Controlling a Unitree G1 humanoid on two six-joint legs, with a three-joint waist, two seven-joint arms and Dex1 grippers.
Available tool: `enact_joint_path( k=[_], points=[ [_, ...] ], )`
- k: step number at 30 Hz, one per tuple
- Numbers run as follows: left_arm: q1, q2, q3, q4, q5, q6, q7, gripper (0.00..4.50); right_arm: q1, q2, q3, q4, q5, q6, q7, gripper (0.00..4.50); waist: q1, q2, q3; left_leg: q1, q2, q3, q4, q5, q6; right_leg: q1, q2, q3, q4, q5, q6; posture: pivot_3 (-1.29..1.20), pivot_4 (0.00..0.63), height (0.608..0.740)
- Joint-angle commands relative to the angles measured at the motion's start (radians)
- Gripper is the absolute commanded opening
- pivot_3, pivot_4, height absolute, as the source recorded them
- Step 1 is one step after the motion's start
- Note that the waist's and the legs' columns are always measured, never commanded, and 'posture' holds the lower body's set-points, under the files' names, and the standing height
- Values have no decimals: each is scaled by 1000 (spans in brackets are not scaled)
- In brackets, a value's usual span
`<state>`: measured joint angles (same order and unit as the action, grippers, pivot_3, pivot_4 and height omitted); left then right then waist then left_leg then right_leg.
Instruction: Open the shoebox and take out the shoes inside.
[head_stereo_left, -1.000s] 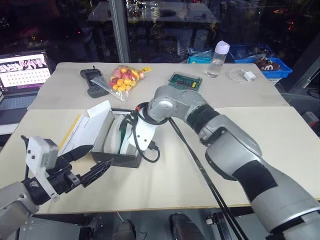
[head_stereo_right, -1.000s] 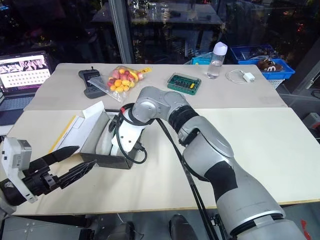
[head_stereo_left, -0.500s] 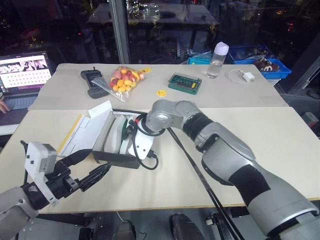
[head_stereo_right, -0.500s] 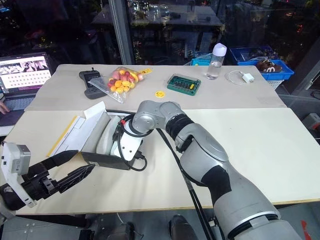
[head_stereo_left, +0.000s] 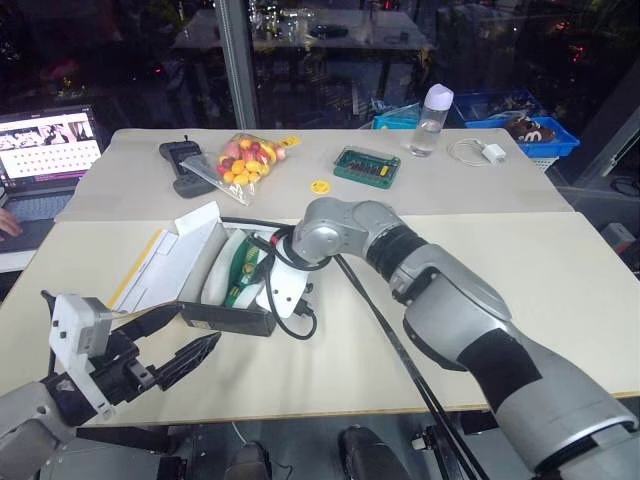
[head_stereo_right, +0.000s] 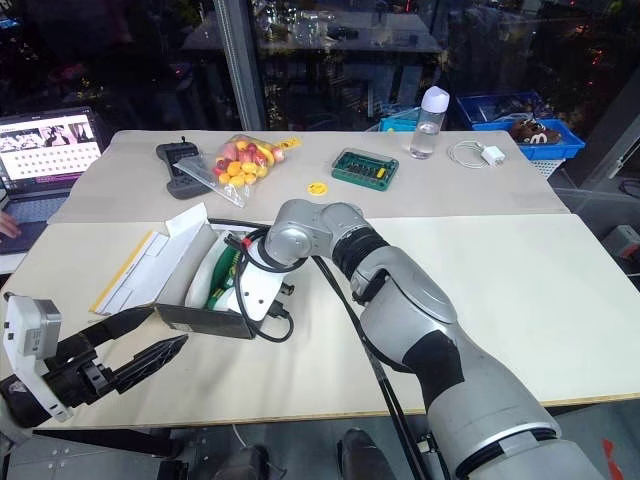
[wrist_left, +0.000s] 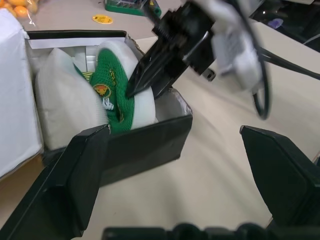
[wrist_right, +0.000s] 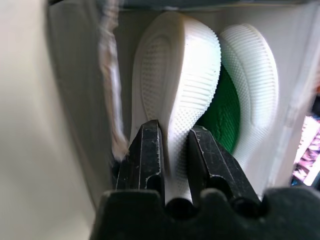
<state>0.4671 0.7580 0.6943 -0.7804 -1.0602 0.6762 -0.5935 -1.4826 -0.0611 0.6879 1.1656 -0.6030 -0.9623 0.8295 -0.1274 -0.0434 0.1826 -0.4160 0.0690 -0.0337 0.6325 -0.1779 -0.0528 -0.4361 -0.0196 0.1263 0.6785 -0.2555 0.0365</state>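
My right gripper (wrist_right: 174, 150) has just pinched shut on a shoe (wrist_right: 175, 95) in the open shoebox (head_stereo_left: 225, 318) at ten o'clock, so lifting comes next, while my left gripper (head_stereo_left: 170, 345) hangs open nearby.

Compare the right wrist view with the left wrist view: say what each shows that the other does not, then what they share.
Right wrist view alone: the ribbed white sole of a shoe pinched between the right tool's fingers.

Left wrist view alone: the yellow disc on the table, the shoebox's black front wall, and the left tool's own open fingers short of the box.

Both: the shoes in the open shoebox, green uppers showing, with the right tool reaching in.
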Motion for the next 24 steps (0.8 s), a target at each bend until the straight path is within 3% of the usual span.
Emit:
enact_joint_path(
  k=[1,15,20,24],
  points=[
    [-10,-2,1,1,12,-27,-15,4500,-42,-11,-91,-66,121,-7,49,267,0,0,0,0,0,0,0,0,0,0,0,0,0,0,0,0,150,712],
    [-55,6,-31,22,31,-18,-32,4500,-33,-85,-243,-109,281,139,137,267,3,0,0,0,0,0,0,0,0,0,0,-1,1,-1,-1,0,150,712],
    [-71,-9,-41,27,39,-27,-25,4500,-6,-198,-380,-209,384,330,123,267,10,0,1,-1,0,-1,0,0,0,0,0,-1,0,-1,-2,0,150,712],
    [-77,-15,-50,20,39,-23,-17,4500,85,-318,-435,-314,338,506,4,267,13,-1,0,-1,0,-1,0,0,0,0,0,-1,0,-1,-2,0,150,712]
  ],
)
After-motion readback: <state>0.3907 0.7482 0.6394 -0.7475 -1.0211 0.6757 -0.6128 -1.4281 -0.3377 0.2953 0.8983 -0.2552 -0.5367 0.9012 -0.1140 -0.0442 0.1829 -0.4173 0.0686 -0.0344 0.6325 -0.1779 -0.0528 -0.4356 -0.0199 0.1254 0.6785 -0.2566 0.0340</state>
